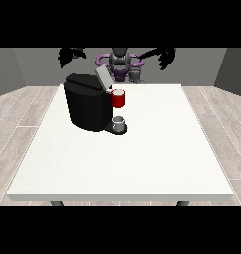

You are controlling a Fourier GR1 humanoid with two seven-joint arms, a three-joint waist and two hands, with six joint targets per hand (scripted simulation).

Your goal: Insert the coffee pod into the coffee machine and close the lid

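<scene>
Front view:

- We list the table (142, 163), large and white, filling the middle of the view, with the robot (120, 62) small behind its far edge.
- We list the coffee machine (86, 106), a black block on the table's left half. Its lid (103, 78), a pale flap, stands tilted up at the top of the machine, so we count it as open.
- We list a red thing at the machine (119, 98), just under the raised lid on the side facing the view's right.
- We list a grey thing (119, 121) on the machine's low base, directly below the red thing. We cannot tell whether it is the pod, so we do not enter it as such, and we find no other grey item on the bare tabletop.
- We list the hand at the view's left (70, 55), raised in the air above and behind the machine, touching nothing. Its fingers seem spread, hanging loose; it holds nothing that we can see.
- We list the hand at the view's right (165, 57), likewise raised, well apart from the machine, fingers hanging loose with nothing between them.
- Progress, as we judge it: neither hand is at work on the machine and the lid is up, so closing it is left to do. Whether the pod is in we cannot settle.
</scene>
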